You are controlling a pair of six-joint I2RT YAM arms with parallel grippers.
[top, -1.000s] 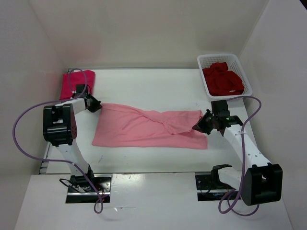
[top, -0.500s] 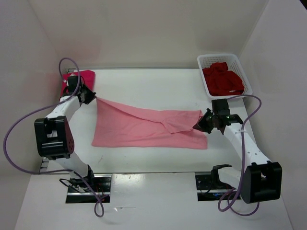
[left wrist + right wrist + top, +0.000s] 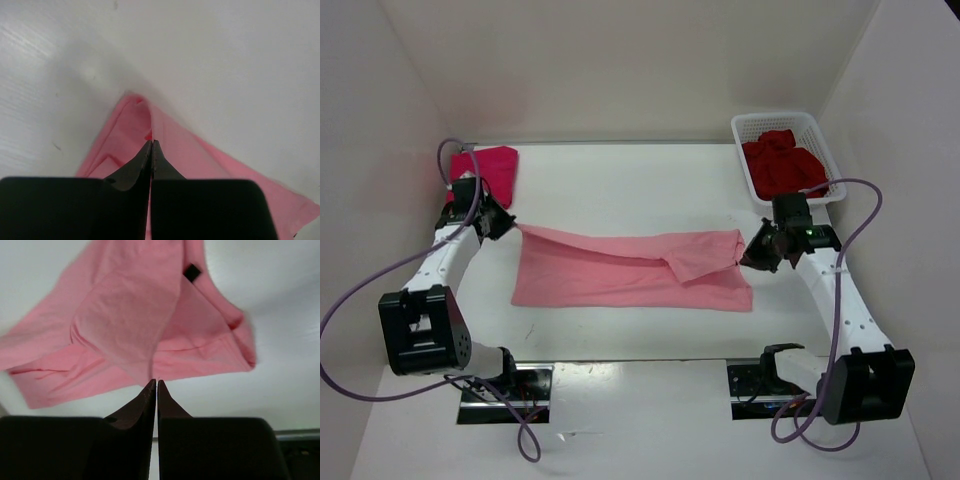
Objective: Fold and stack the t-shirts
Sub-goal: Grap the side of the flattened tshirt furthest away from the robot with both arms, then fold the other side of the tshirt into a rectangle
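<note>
Cloth nearest us is the light pink t-shirt [image 3: 620,275], spread across the middle of the surface [image 3: 620,180] with its far left corner raised. At its 10 o'clock corner the left gripper [image 3: 505,225] is pinched fully closed on a lifted peak of fabric, and at its 3 o'clock end the right gripper [image 3: 752,255] has its fingers pressed almost together on a folded-over flap drawn up to their tips. Farther back, we find the magenta-red t-shirt [image 3: 492,165] lying at 10 o'clock by the left wall and the dark crimson t-shirt [image 3: 782,165] bunched inside the white lattice basket [image 3: 775,120] at 2 o'clock.
</note>
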